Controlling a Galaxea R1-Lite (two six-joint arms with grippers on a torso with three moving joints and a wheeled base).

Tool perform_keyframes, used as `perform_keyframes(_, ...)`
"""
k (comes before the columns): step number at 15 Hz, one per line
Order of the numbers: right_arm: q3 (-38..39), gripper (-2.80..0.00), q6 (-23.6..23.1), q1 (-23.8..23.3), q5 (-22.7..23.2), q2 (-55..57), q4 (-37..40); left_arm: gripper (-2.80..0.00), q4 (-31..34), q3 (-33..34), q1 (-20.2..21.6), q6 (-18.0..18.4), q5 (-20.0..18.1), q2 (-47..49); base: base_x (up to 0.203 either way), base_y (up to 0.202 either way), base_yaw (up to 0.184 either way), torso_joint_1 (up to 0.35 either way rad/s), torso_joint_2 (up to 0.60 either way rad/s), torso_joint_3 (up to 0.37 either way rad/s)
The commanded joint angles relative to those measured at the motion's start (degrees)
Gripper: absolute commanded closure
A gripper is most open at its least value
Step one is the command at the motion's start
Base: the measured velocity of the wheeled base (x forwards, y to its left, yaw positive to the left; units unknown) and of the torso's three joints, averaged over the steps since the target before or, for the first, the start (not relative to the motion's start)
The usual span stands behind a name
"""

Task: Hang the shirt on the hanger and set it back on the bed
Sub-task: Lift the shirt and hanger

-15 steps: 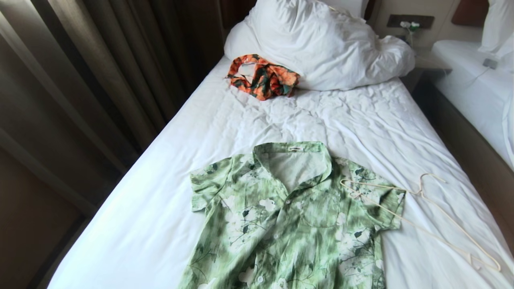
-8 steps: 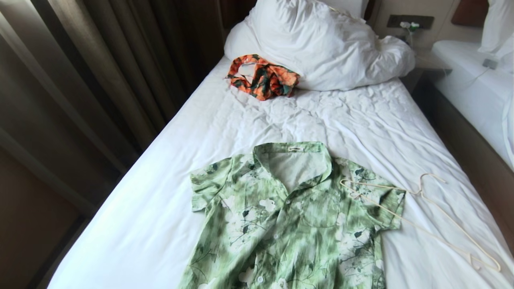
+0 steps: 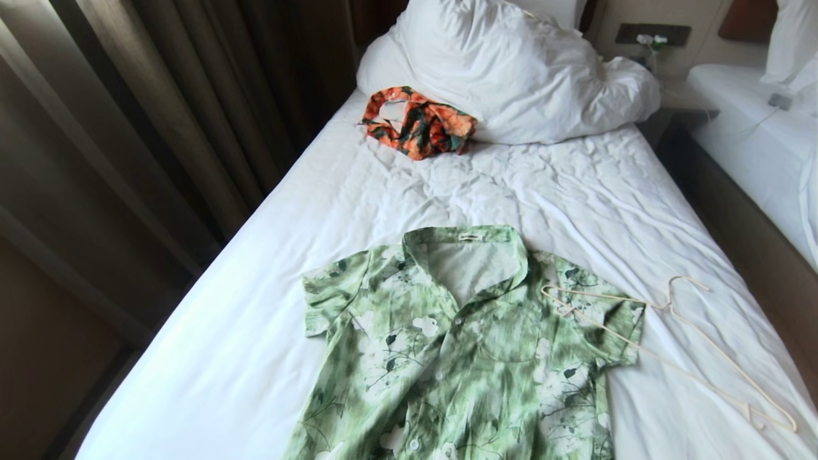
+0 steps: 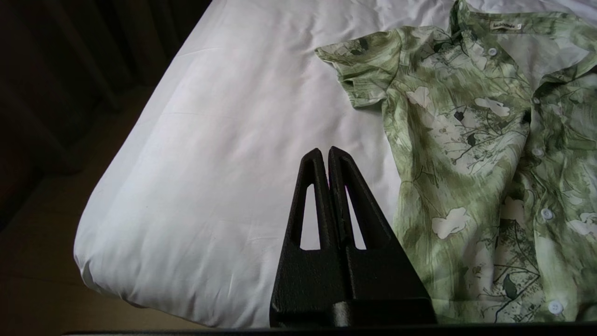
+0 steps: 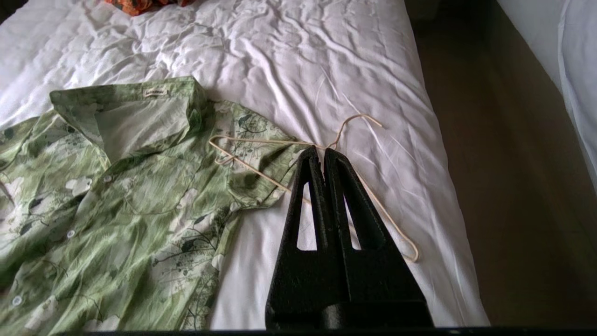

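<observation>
Head view: neither arm in frame. Shirt (image 3: 460, 345) lies flat, face up, buttoned, on the bed (image 3: 255, 306); collar at 12 o'clock toward the pillow (image 3: 505, 70), hem off frame at 6, so long axis runs 12–6. Hanger (image 3: 671, 345) lies flat at the shirt's 3 o'clock; one corner overlaps the near sleeve and shoulder, the other corner sits at 5 o'clock near the bed edge. Its long axis runs roughly 10–4, hook at about 1 o'clock. Orange garment (image 3: 418, 121) sits against the pillow at 11, well apart; not in play.

Left wrist view: left gripper (image 4: 329, 154) fingers pressed together, holding nothing, above bare sheet just beside the shirt's sleeve. Looks parked.

Right wrist view: right gripper (image 5: 322, 156) also closed and empty, tips lined up with the hanger's neck below the hook. My read: it's aiming for the hanger first. Shirt spread flat leaves the collar opening reachable. Jaws must open before any grasp.
</observation>
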Motion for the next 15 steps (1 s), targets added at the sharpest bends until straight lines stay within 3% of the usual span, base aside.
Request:
perform_keyframes(1, -5.05, 0.0, 4.61, -0.09, -1.02, 11.67, 0.06, 0.0, 0.02, 0.02, 0.02, -0.02, 0.02, 0.07, 0.0, 0.0, 0.0, 0.0, 0.0, 0.0)
perform_keyframes(5, -13.22, 0.0, 12.4, -3.58, -1.65, 26.1, -0.26, 0.0, 0.02, -0.02, 0.02, -0.02, 0.02, 0.07, 0.0, 0.0, 0.0, 0.0, 0.0, 0.0)
perform_keyframes(8, -15.16, 0.0, 13.22, -12.92, -0.22, 37.4, -4.41, 0.0, 0.02, 0.06, 0.02, -0.02, 0.02, 0.07, 0.0, 0.0, 0.0, 0.0, 0.0, 0.0)
perform_keyframes(12, -18.94, 0.0, 13.25, -30.3, 11.1, 53.46, -6.09, 0.0, 0.02, 0.06, 0.02, -0.02, 0.02, 0.07, 0.0, 0.0, 0.0, 0.0, 0.0, 0.0)
perform_keyframes(15, -19.53, 0.0, 10.03, -39.2, 21.64, 63.38, -5.87, 0.0, 0.02, -0.02, 0.02, -0.02, 0.02, 0.07, 0.0, 0.0, 0.0, 0.0, 0.0, 0.0)
